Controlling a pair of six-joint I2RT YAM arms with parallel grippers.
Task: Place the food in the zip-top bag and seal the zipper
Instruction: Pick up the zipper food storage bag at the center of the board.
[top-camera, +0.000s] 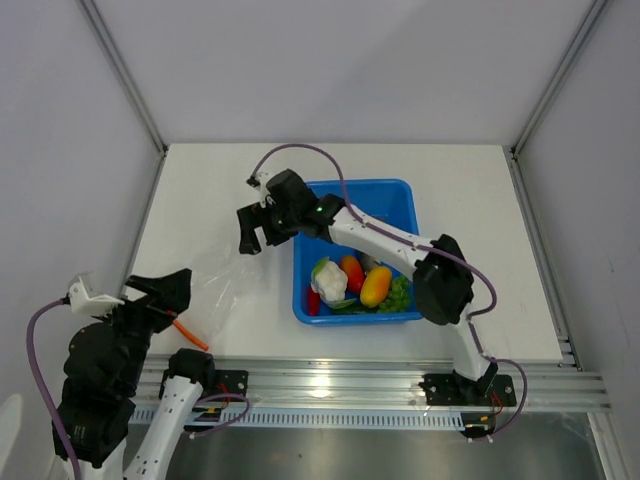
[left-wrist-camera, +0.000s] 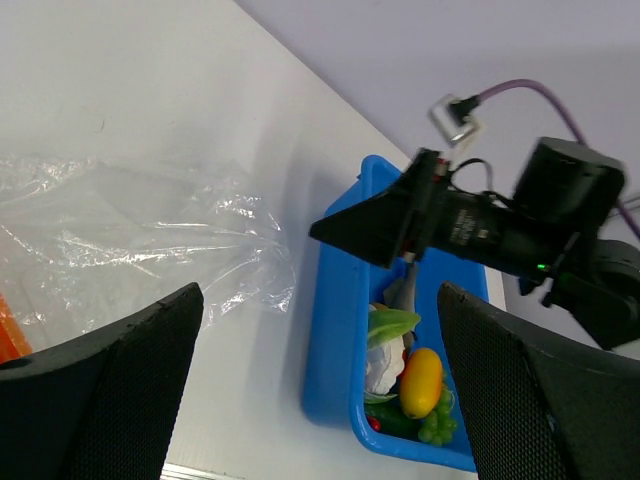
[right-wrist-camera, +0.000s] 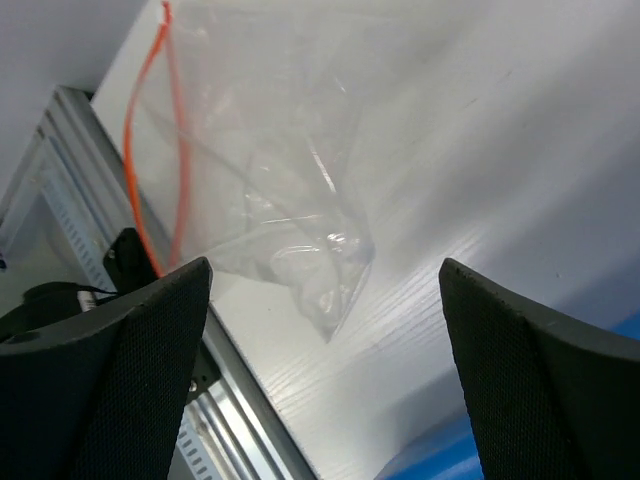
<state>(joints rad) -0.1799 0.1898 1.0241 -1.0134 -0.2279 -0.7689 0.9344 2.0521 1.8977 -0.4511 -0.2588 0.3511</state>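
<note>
The food lies in a blue tub (top-camera: 400, 200): white cauliflower (top-camera: 330, 281), orange fruit (top-camera: 352, 270), yellow fruit (top-camera: 376, 286), red chili (top-camera: 313, 304) and green pieces. The left wrist view also shows the yellow fruit (left-wrist-camera: 420, 381), green grapes (left-wrist-camera: 440, 425) and the grey fish (left-wrist-camera: 400, 294). The clear zip-top bag (top-camera: 215, 290) lies flat left of the tub, its orange zipper (top-camera: 190, 335) near the front edge. My left gripper (top-camera: 163, 291) is open and empty at the bag's near-left side. My right gripper (top-camera: 258, 238) is open and empty above the table near the bag's far end.
The metal rail (top-camera: 380, 385) runs along the table's front edge, close to the zipper (right-wrist-camera: 150, 150). The tub's left wall (left-wrist-camera: 335, 330) stands just right of the bag (left-wrist-camera: 130, 230). White walls close in the table on three sides.
</note>
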